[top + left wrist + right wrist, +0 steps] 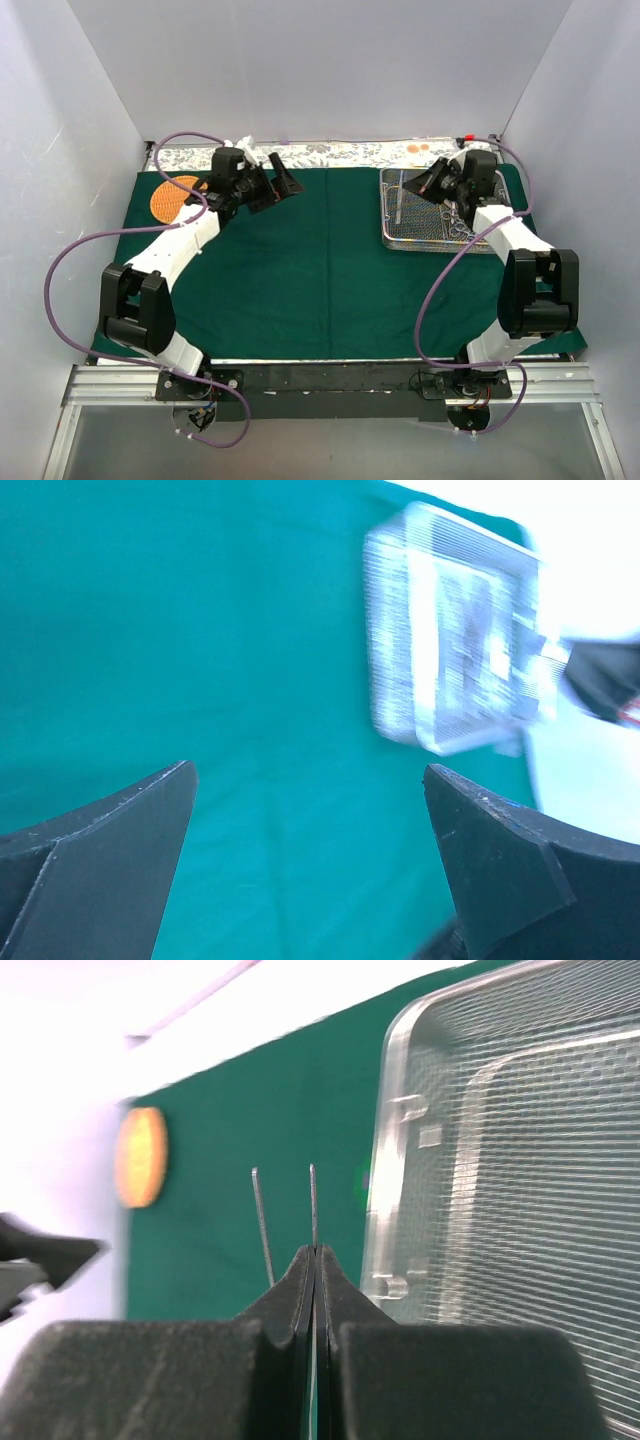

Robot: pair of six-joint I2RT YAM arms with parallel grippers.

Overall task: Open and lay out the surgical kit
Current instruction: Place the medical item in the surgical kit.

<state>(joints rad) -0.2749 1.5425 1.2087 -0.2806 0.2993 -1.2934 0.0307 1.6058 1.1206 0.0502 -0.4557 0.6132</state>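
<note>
Dark green cloth (320, 270) spread smooth and flat; at far right on it, rectangular wire-mesh tray (392, 243) with small steel instruments (458, 225). Black fingers of right gripper (316, 1252) pressed together on thin two-pronged tweezers (313, 1205) by the tray's rounded rim. Wedge-shaped fingers of left gripper (310, 780) wide apart over bare cloth, near round woven basket (176, 198).

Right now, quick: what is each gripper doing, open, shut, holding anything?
Left gripper: open, empty, above the green cloth.
Right gripper: shut on tweezers, two thin steel prongs sticking out past its fingertips.
</note>
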